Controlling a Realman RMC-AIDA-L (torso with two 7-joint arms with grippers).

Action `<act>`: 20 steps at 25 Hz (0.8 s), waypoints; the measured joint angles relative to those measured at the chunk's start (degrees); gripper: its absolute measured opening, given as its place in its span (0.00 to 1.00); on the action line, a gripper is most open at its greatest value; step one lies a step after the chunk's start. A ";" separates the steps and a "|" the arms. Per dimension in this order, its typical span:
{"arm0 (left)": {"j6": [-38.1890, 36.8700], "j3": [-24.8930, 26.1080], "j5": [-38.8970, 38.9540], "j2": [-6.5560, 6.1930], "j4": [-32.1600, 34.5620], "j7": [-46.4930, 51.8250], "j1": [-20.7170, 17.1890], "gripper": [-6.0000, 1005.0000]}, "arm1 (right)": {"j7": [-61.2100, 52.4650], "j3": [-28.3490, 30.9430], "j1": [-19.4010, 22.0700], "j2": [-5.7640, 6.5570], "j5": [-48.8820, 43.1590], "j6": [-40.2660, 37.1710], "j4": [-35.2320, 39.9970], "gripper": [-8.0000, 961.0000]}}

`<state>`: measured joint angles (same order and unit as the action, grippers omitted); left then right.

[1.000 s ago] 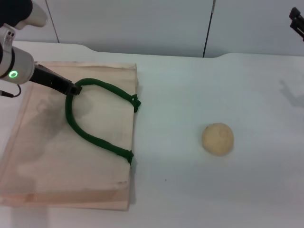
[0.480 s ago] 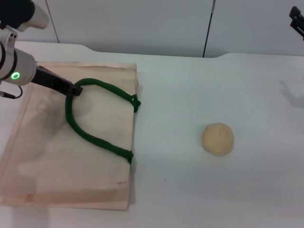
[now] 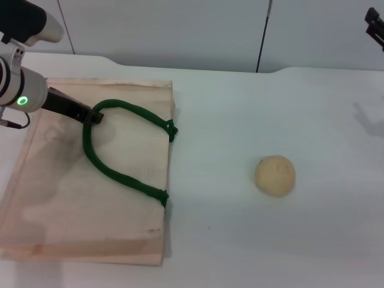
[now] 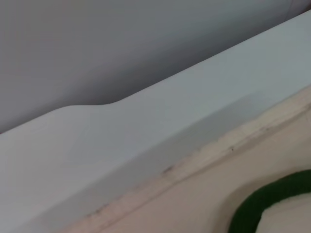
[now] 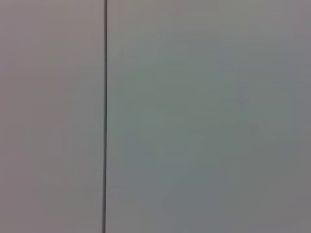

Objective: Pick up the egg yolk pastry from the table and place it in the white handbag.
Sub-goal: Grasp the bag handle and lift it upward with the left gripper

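The egg yolk pastry (image 3: 275, 175), a pale yellow-beige ball, lies alone on the white table right of centre. The white handbag (image 3: 66, 204) lies flat at the left, its dark green rope handle (image 3: 117, 174) looped on top. My left gripper (image 3: 94, 116) is at the far bend of the handle loop, part open. The left wrist view shows the bag's far edge (image 4: 204, 155) and a piece of the handle (image 4: 267, 199). My right gripper (image 3: 375, 27) is parked high at the far right edge, well away from the pastry.
The white table (image 3: 252, 108) ends at a grey wall behind. The right wrist view shows only a plain grey wall panel with a dark seam (image 5: 105, 116).
My left gripper has shifted slightly down, while the handle bend has stayed still. The pastry and the right arm have not moved.
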<state>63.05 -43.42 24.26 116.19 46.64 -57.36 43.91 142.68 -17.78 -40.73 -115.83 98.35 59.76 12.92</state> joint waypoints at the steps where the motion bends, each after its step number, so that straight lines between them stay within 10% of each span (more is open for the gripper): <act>1: -0.19 0.00 0.00 0.00 -0.07 0.00 0.01 0.36 | 0.00 -0.10 -0.05 0.00 0.00 0.00 0.00 0.79; 20: -4.44 -2.94 1.02 0.12 -2.18 -1.35 0.90 0.21 | -0.04 -1.25 -0.12 -0.09 0.00 -0.09 0.00 0.78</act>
<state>58.60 -46.36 25.28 116.31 44.46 -58.70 44.81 142.64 -19.02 -40.85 -115.92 98.35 59.67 12.92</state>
